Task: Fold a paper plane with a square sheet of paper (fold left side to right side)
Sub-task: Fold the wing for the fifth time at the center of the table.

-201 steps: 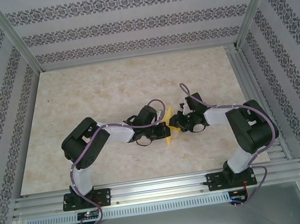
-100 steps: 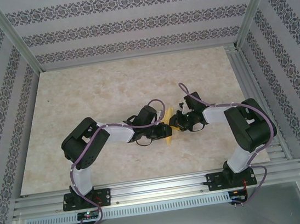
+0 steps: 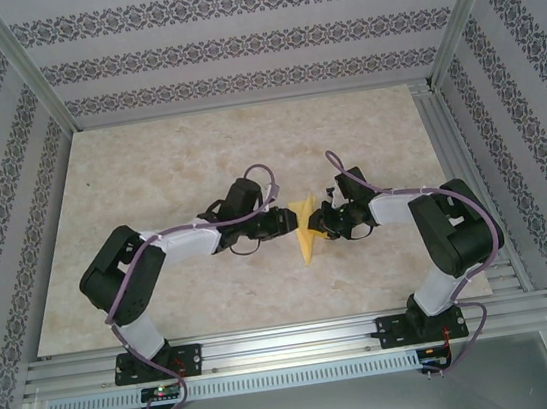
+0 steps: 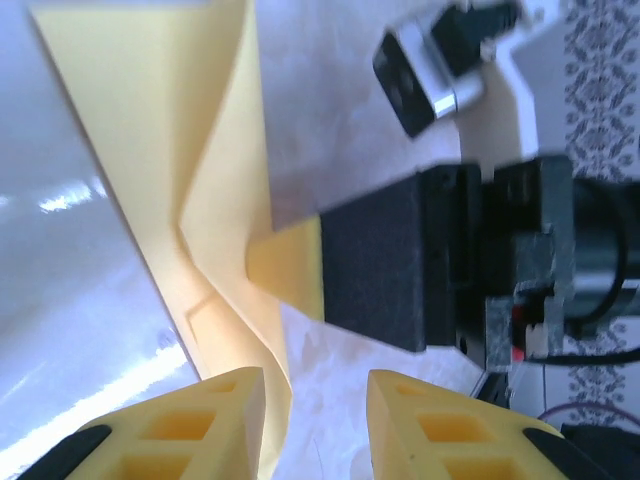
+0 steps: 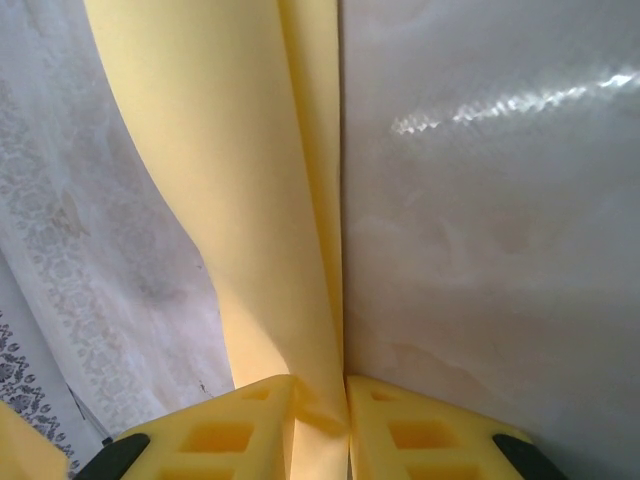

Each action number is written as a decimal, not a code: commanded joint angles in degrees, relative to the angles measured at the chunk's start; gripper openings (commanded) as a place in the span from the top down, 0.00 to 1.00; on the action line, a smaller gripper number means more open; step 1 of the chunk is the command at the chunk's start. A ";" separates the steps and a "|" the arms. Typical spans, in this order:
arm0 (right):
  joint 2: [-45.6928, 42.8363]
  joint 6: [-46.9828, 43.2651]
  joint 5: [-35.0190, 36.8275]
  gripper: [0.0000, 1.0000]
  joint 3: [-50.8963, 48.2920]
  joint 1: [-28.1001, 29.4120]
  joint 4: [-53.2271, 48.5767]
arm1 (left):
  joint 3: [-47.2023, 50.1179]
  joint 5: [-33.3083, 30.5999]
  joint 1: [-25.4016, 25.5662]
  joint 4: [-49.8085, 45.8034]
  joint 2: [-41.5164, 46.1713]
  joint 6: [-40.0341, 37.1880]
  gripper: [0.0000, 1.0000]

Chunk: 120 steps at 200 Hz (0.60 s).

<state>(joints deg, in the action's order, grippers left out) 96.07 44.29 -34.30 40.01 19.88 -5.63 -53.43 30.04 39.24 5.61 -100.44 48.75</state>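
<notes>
The paper plane [image 3: 305, 233] sits mid-desk [image 3: 196, 154], its long axis running near-to-far. Touching its right side, the right gripper [image 5: 320, 398] pinches the centre fold. Just left of it, the left gripper [image 4: 317, 405] is narrowly parted, raised clear of the paper.

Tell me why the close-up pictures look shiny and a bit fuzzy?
Left wrist view: white glare streaks on the table, and the fingers at the bottom look soft. Right wrist view: a bright streak at upper right, while the yellow paper is fairly sharp. Top view: even light, only faint shadows.
</notes>
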 commanded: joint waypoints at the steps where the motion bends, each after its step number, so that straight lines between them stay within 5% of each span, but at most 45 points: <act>1: 1.40 -1.23 2.22 0.78 0.86 1.08 0.00 | -3.29 2.37 -1.78 -4.01 -2.64 -2.57 0.67; 120: 1.19 -1.30 2.22 0.78 0.71 1.30 -0.25 | -13.19 5.13 -2.07 -6.41 -14.48 -4.43 0.64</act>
<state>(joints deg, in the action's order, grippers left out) 96.07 43.81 -34.06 40.03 20.14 -5.69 -64.55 33.26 37.23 0.10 -113.62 46.30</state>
